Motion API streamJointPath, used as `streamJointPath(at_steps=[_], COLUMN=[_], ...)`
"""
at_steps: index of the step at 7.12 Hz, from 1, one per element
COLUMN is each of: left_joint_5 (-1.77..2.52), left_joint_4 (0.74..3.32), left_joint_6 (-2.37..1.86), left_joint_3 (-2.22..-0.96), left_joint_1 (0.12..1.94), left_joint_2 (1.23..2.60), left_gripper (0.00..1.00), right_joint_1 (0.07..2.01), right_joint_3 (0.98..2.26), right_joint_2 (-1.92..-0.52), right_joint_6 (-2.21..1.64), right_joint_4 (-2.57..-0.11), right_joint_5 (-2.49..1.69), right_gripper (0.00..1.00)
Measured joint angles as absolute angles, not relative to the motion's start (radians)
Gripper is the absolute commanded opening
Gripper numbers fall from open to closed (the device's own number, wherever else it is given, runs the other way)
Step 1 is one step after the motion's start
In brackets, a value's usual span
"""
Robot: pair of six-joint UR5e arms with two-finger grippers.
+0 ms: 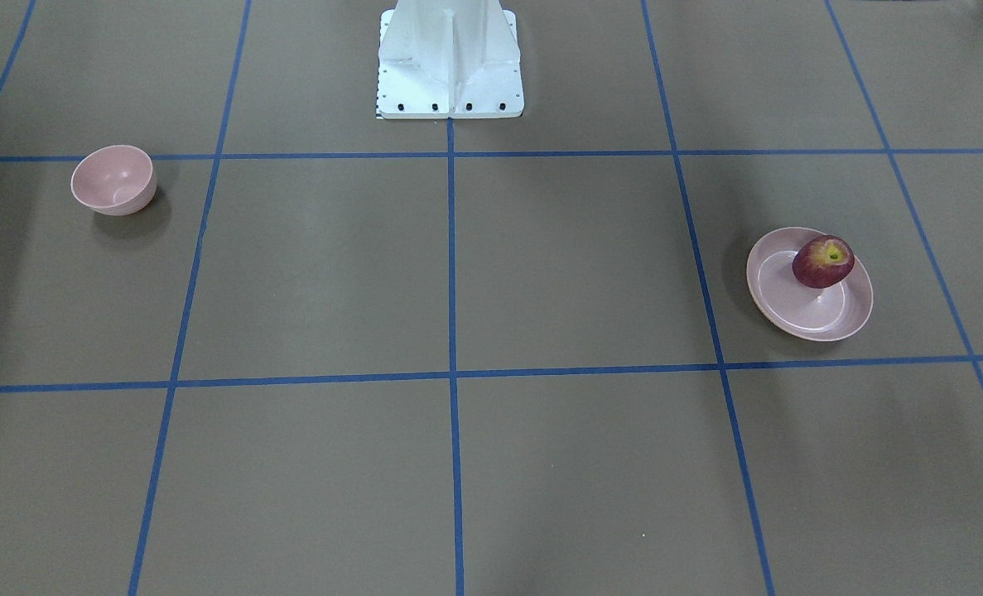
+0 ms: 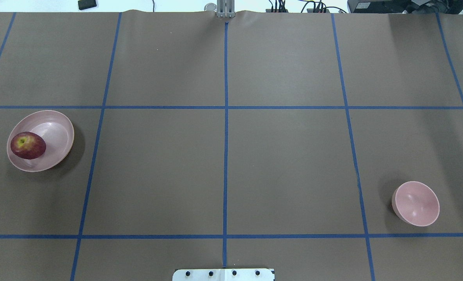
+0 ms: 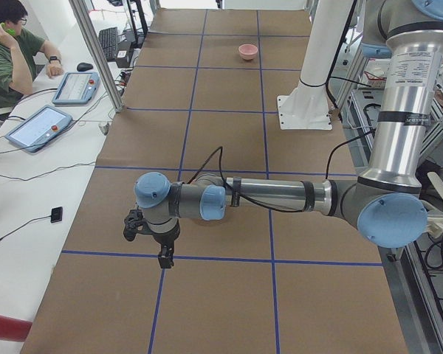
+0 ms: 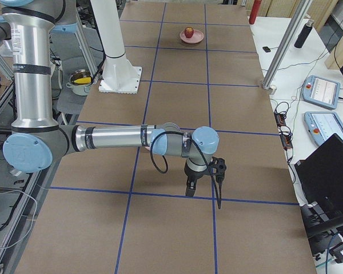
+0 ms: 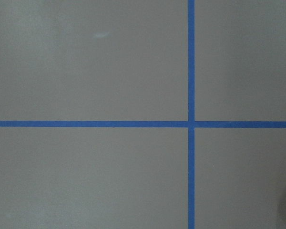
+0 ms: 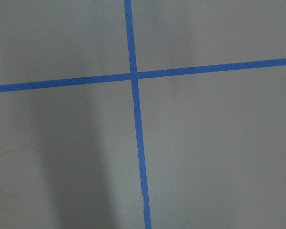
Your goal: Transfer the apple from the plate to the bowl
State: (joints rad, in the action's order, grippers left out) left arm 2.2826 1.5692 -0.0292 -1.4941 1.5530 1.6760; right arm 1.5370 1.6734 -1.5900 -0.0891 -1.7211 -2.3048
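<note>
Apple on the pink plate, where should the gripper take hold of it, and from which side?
Probably from straight above, closing across the apple at its widest band. Its stem hollow faces roughly up, so the rounded flanks are free. The plate has a raised rim, and the apple sits close to it on one side, which would likely block a low sideways approach.

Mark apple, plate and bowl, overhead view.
apple (image 2: pixel 28 145), overhead exterior, middle of its red skin.
plate (image 2: pixel 55 128), overhead exterior, bare floor beside the apple.
bowl (image 2: pixel 416 203), overhead exterior, inside bottom.
</note>
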Motion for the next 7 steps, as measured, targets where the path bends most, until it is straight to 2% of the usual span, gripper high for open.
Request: streamJointPath(at_steps=[7], left_joint_5=[2.284], left_joint_4=[1.570], left_joint_6=[-0.026], left_joint_3=[-1.489], left_joint_1=[1.553], left_joint_2=[1.675], left_gripper=[0.99], right_joint_1=[1.537], right_joint_3=[1.690], right_joint_2=[-1.600], right_joint_6=[-0.091], right_joint_4=[-1.721], right_joint_5=[-2.299], right_gripper=[1.00])
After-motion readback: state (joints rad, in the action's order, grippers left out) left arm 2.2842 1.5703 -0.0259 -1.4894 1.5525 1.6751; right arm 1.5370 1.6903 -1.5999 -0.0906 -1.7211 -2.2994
